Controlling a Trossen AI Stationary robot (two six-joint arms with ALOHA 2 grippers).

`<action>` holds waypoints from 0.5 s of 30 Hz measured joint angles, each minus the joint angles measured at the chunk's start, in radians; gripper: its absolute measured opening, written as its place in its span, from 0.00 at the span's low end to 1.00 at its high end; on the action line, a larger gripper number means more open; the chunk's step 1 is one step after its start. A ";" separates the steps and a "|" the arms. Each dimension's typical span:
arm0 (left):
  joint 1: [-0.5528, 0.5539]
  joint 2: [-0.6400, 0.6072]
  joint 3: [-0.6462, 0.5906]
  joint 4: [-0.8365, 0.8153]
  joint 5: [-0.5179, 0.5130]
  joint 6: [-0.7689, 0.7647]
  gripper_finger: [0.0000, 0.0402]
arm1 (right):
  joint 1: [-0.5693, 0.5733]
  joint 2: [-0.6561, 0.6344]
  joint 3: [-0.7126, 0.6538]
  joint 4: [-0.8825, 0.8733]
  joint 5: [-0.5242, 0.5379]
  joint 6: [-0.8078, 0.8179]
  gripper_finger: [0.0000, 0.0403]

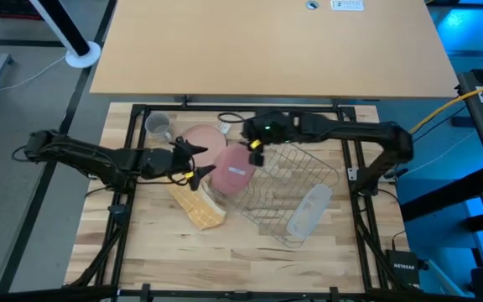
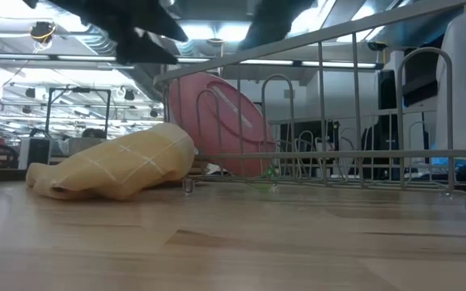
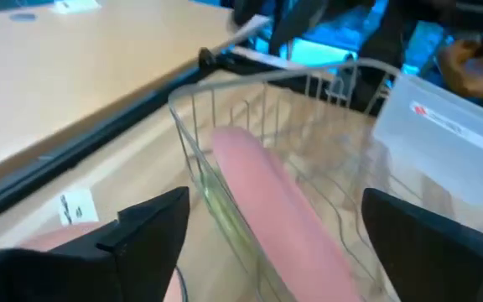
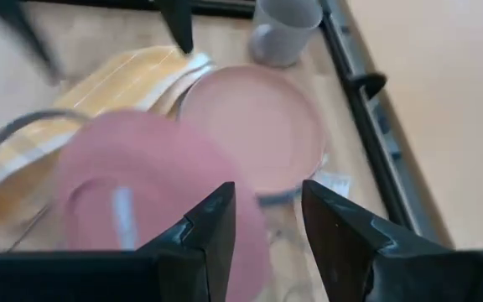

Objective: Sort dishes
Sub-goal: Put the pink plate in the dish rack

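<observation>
A pink plate (image 1: 233, 170) stands on edge, leaning in the left end of a wire dish rack (image 1: 300, 180); it also shows in the low view (image 2: 217, 121). My left gripper (image 1: 198, 163) is open just left of the plate, which shows edge-on (image 3: 275, 226) ahead of its two fingers. My right gripper (image 1: 254, 151) is open above the plate's far edge, with the plate (image 4: 132, 193) beside its fingers. A pink bowl (image 1: 199, 138), a grey mug (image 1: 158, 126) and a white paper tag sit on the table at the far left of the rack. Something greenish (image 3: 218, 210) lies by the plate's foot.
A yellow checked cloth (image 1: 195, 208) lies bunched on the table near the rack's left end. A clear oblong plastic tray (image 1: 309, 210) rests in the rack's right part. A dark frame (image 1: 132, 113) borders the wooden table. Bare wood lies toward the near edge.
</observation>
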 joint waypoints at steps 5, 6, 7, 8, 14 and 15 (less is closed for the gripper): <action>-0.021 -0.021 0.000 -0.058 0.003 -0.020 0.75 | 0.001 -0.134 0.000 -0.151 -0.055 0.080 0.35; -0.021 -0.016 -0.001 -0.062 0.002 -0.014 0.73 | 0.001 -0.157 0.000 -0.176 -0.057 0.093 0.35; -0.020 -0.009 -0.005 -0.067 0.002 -0.008 0.71 | 0.001 -0.179 0.000 -0.203 -0.057 0.109 0.35; -0.020 -0.003 -0.007 -0.089 0.002 -0.002 0.69 | 0.001 -0.196 0.000 -0.230 -0.057 0.120 0.35; -0.014 0.051 -0.044 -0.160 0.002 -0.040 0.56 | 0.016 -0.291 0.000 -0.327 -0.057 0.167 0.35; -0.010 0.059 -0.046 -0.158 0.003 -0.044 0.54 | 0.020 -0.301 0.000 -0.332 -0.057 0.168 0.35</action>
